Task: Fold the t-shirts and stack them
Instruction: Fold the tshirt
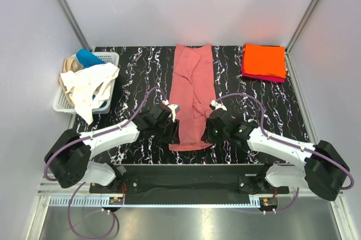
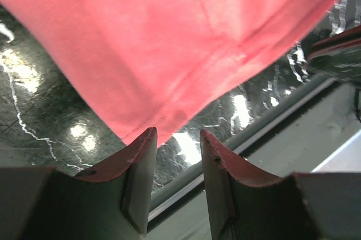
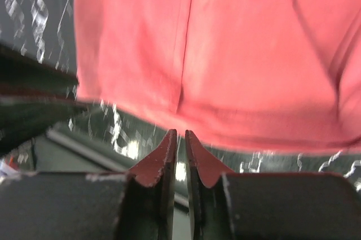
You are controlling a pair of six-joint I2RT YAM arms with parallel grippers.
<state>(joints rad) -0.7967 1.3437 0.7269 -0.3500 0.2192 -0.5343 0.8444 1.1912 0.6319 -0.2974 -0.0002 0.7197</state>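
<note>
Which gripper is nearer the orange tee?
Right. The right gripper is at the salmon tee's near right corner, on the orange tee's side; the left gripper is at its near left corner, farther off.

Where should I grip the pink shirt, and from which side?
Take the salmon-pink shirt by its near hem corners, from the arms' side. It lies flat as a long strip running away; that hem is its nearest free edge.

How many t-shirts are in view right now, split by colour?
Salmon-pink cloth t-shirt, laid flat: 1
Bright orange folded t-shirt: 1
Magenta folded t-shirt under it: 1
Cream-white crumpled t-shirt: 1
Tan t-shirt: 1
Blue t-shirt: 1
Total: 6
</note>
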